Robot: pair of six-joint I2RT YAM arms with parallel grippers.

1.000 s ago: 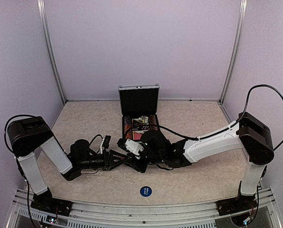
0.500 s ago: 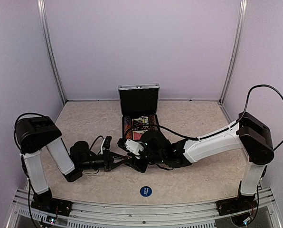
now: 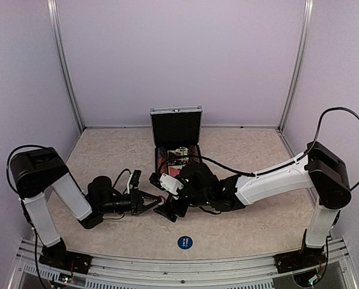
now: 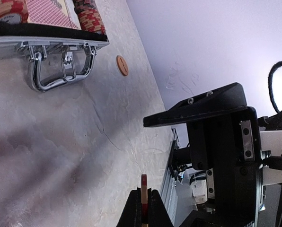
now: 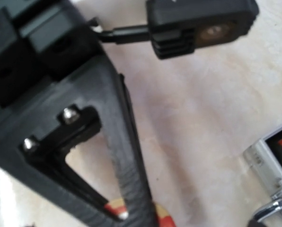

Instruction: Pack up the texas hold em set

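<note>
The silver case (image 3: 157,161) lies open mid-table, its black-lined lid (image 3: 176,127) upright, with a red card deck (image 3: 178,158) and chips inside. My left gripper (image 3: 157,203) is low over the table in front of the case, shut on an orange-red chip (image 4: 144,182) held edge-on between its fingertips (image 4: 144,203). In the right wrist view the same chip (image 5: 113,209) shows between the left arm's black fingers (image 5: 127,156). My right gripper (image 3: 167,212) sits just right of it, open, off the chip. A loose orange chip (image 4: 122,65) lies by the case handle (image 4: 60,75).
A blue round button (image 3: 185,242) lies near the table's front edge. The two arms meet closely in front of the case. Metal frame posts (image 3: 65,66) and purple walls enclose the table on three sides.
My left gripper closed on the chip that both grippers were at. The right gripper opened and let it go. The left gripper drew slightly left.
</note>
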